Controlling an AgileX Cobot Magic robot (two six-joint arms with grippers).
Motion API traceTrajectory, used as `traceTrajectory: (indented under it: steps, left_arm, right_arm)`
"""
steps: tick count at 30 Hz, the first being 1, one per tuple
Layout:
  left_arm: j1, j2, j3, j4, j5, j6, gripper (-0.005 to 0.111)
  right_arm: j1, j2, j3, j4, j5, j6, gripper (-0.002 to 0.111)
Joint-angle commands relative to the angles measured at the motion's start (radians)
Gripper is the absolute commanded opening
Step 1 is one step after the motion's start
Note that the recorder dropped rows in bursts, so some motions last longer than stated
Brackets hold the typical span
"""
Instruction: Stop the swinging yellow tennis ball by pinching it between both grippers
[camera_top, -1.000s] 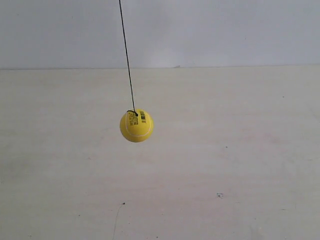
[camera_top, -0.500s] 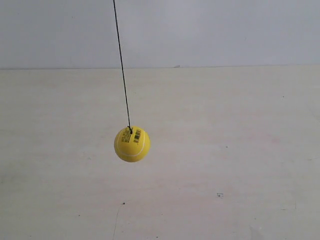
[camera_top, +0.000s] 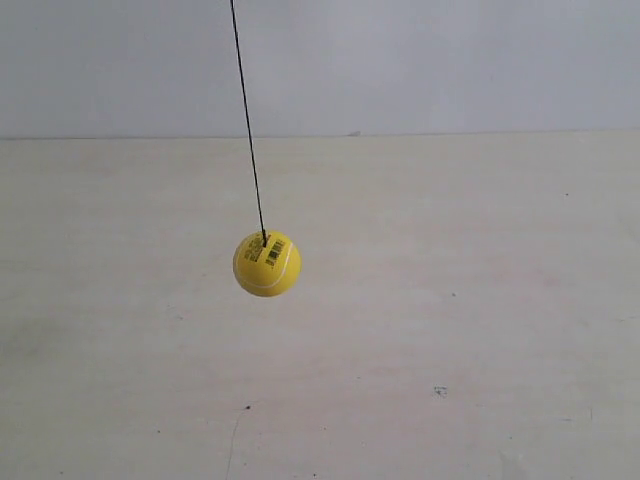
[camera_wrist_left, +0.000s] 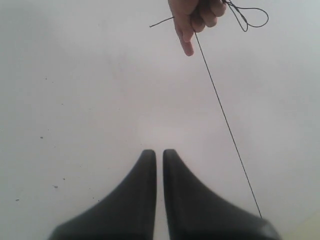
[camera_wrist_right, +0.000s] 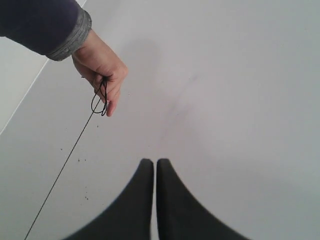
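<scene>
Ball: the yellow tennis ball (camera_top: 266, 264) is hanging in mid-air on a thin dark string (camera_top: 248, 125), above the pale table (camera_top: 480, 300) and toward the middle of it, clear of every edge; its barcode print is facing the exterior camera.
String: it is tilting slightly off vertical, and a person's hand (camera_wrist_right: 100, 67) is holding the looped upper end.
Left gripper: the left gripper (camera_wrist_left: 159, 155) is showing its two black fingertips (camera_wrist_left: 146, 165) drawn together with only a hairline slit between them, holding nothing; the string is passing beside it, apart from the tips.
Right gripper: the right gripper (camera_wrist_right: 154, 165) is likewise pressed together and empty, with the string running well to one side.
Reach: neither arm is appearing in the exterior view, so both are standing off from the ball.
Doing it well: I would judge that each tip should be coming in level with the ball's middle from opposite sides, meeting it where the swing slows and staying below the string.
Room: the table around the ball is offering open space on both sides; the far edge against the wall is lying well behind.
</scene>
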Motion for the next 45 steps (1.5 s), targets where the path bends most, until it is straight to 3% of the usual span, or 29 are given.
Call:
traceTrajectory:
  steps: [1,13,16,18,19,22,24,27,33,45]
  left_arm:
    - [0.002,-0.004,0.006,0.005,-0.001,-0.012,0.005]
    - [0.002,-0.004,0.006,0.005,-0.003,-0.012,0.005]
    - [0.002,-0.004,0.006,0.005,-0.003,-0.012,0.005]
    - [0.002,-0.004,0.006,0.005,-0.003,-0.012,0.005]
    - [0.002,-0.004,0.006,0.005,-0.003,-0.012,0.005]
    - [0.002,-0.004,0.006,0.005,-0.003,-0.012,0.005]
    - [0.002,-0.004,0.006,0.005,-0.003,-0.012,0.005]
    - [0.002,-0.004,0.006,0.005,-0.003,-0.012,0.005]
    - [0.002,-0.004,0.006,0.005,-0.003,-0.012,0.005]
    - [0.002,-0.004,0.006,0.005,-0.004,-0.012,0.005]
  right_arm:
    - [-0.003,-0.002,0.006,0.002,-0.001,0.007,0.000]
    - [-0.003,-0.002,0.008,0.002,0.007,0.030,0.000]
    - [-0.003,0.009,0.021,0.079,0.161,0.075,0.000]
    - [-0.003,0.026,0.049,0.381,0.301,-0.127,0.000]
    - [-0.003,0.050,0.084,0.718,0.313,-0.501,0.000]
    - [-0.003,0.077,0.144,1.340,0.346,-1.116,0.000]
    - [-0.003,0.084,0.182,1.610,0.386,-1.414,0.000]
    - [-0.003,0.058,0.260,1.815,0.414,-1.692,0.000]
    - [-0.007,-0.105,0.486,1.830,0.394,-1.772,0.000]
    - [-0.203,-0.105,0.683,1.846,0.385,-1.619,0.000]
